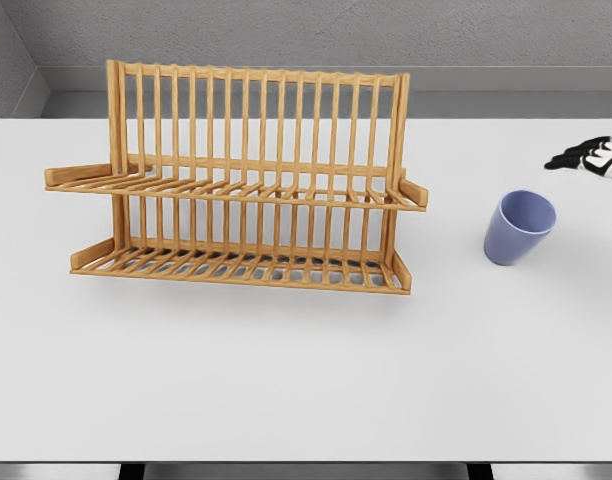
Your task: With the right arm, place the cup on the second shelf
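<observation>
White counter (286, 400) fills most of the frame, matte, evenly lit, soft shadows only. Its front edge runs along the bottom; below it a dark strip with two black legs (132, 471) showing at lower left and lower right. Grey textured wall (386, 30) across the top, with a second wall (6, 60) angling in at upper left. A paler grey band (506, 80) runs along the wall base behind the counter.
</observation>
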`<action>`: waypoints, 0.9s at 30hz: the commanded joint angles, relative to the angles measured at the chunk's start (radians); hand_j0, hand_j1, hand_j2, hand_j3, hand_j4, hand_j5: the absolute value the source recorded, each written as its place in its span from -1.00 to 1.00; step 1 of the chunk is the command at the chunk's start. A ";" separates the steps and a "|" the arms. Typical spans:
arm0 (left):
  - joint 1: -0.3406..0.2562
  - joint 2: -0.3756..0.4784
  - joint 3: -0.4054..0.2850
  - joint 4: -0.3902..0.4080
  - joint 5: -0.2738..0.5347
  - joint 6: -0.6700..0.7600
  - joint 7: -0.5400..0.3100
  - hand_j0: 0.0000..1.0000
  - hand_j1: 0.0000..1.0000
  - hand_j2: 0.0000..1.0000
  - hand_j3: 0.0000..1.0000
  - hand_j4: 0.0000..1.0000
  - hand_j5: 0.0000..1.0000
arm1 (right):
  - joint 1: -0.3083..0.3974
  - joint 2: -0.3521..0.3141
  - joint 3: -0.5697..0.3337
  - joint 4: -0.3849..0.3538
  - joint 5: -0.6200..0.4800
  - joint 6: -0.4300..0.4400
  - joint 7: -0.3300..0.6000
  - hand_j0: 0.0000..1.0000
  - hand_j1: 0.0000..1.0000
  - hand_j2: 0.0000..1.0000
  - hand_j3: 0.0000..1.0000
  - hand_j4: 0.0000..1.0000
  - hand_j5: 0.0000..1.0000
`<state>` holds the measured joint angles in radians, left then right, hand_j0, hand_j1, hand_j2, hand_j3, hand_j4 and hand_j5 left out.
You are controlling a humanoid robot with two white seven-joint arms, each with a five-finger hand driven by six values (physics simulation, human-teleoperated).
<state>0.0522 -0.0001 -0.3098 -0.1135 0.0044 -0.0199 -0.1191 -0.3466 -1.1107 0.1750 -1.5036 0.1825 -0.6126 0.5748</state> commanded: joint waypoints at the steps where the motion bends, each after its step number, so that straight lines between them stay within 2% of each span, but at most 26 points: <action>1: 0.000 0.000 0.000 0.000 0.000 0.000 -0.001 1.00 1.00 1.00 1.00 1.00 1.00 | -0.011 0.026 -0.009 0.011 -0.003 0.002 0.036 1.00 1.00 1.00 1.00 1.00 1.00; 2: -0.002 0.000 0.000 0.000 0.000 0.000 -0.001 1.00 1.00 1.00 1.00 1.00 1.00 | -0.057 0.054 0.030 0.013 0.000 0.002 0.036 1.00 1.00 1.00 1.00 1.00 1.00; 4: 0.000 0.000 0.000 0.000 0.000 0.000 -0.001 1.00 1.00 1.00 1.00 1.00 1.00 | -0.153 0.081 0.165 0.037 0.002 0.002 0.036 1.00 1.00 1.00 1.00 1.00 1.00; 5: 0.000 0.000 0.000 0.000 0.000 0.000 0.001 1.00 1.00 1.00 1.00 1.00 1.00 | -0.158 0.081 0.207 0.043 0.003 0.002 0.036 1.00 1.00 1.00 1.00 1.00 1.00; 10: 0.000 0.000 0.000 0.000 0.000 0.000 -0.001 1.00 1.00 1.00 1.00 1.00 1.00 | -0.158 0.080 0.216 0.051 0.064 0.002 0.036 1.00 1.00 1.00 1.00 1.00 1.00; 16: 0.000 0.000 0.000 0.000 0.000 0.000 -0.001 1.00 1.00 1.00 1.00 1.00 1.00 | -0.161 0.101 0.267 0.074 0.074 0.002 0.036 1.00 1.00 1.00 1.00 1.00 1.00; 18: 0.000 0.000 0.000 0.000 0.000 0.000 0.001 1.00 1.00 1.00 1.00 1.00 1.00 | -0.179 0.110 0.288 0.089 0.074 0.002 0.036 1.00 1.00 1.00 1.00 1.00 1.00; 21: 0.000 0.000 0.000 0.000 0.000 0.000 -0.001 1.00 1.00 1.00 1.00 1.00 1.00 | -0.250 0.130 0.362 0.138 0.087 0.002 0.036 1.00 1.00 1.00 1.00 1.00 1.00; 27: -0.002 0.000 0.000 0.000 0.000 0.000 -0.001 1.00 1.00 1.00 1.00 1.00 1.00 | -0.252 0.133 0.366 0.144 0.092 0.002 0.036 1.00 1.00 1.00 1.00 1.00 1.00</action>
<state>0.0506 -0.0001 -0.3098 -0.1136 0.0044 -0.0199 -0.1192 -0.5967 -0.9768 0.5344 -1.3646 0.2783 -0.6136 0.6113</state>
